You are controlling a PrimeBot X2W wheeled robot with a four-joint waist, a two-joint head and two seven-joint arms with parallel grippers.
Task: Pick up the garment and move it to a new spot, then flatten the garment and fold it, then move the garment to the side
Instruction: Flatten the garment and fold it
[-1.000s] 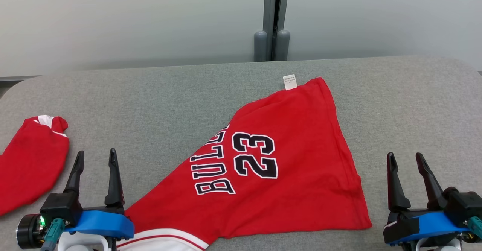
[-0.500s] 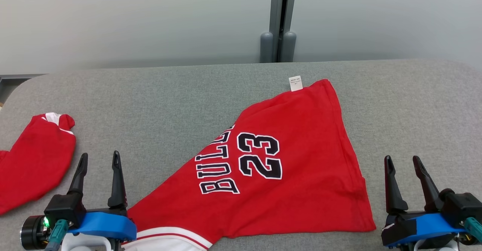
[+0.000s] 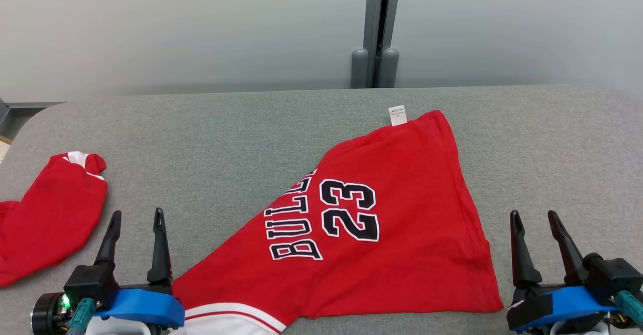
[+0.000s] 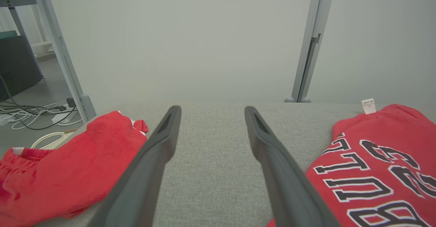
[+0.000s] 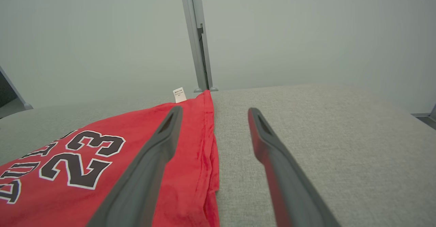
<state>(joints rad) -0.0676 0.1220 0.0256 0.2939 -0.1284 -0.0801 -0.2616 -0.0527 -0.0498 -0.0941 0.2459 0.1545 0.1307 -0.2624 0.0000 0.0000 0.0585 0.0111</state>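
The garment (image 3: pixel 402 199) is a red jersey printed "BULLS 23", with white trim at its near edge. It lies spread and slanted on the middle of the grey table (image 3: pixel 201 139), and a white label (image 3: pixel 398 115) sticks out at its far corner. My left gripper (image 3: pixel 138 213) is open just left of the jersey's near corner and holds nothing. The left wrist view has that gripper (image 4: pixel 212 108) over bare table, with the jersey (image 4: pixel 374 145) to its right. My right gripper (image 3: pixel 532 214) is open beside the jersey's right edge. In the right wrist view its (image 5: pixel 214 109) left finger lies over the jersey (image 5: pixel 194 145).
A second red piece of clothing (image 3: pixel 50 219) with white trim lies crumpled at the table's left edge, also seen in the left wrist view (image 4: pixel 85 162). A grey post (image 3: pixel 377 28) and pale wall stand behind the table. Cables (image 4: pixel 27 113) lie on the floor at far left.
The whole head picture has shifted a little right and down, so the camera moved. The jersey and the other red clothing lie as before. Both grippers stay open.
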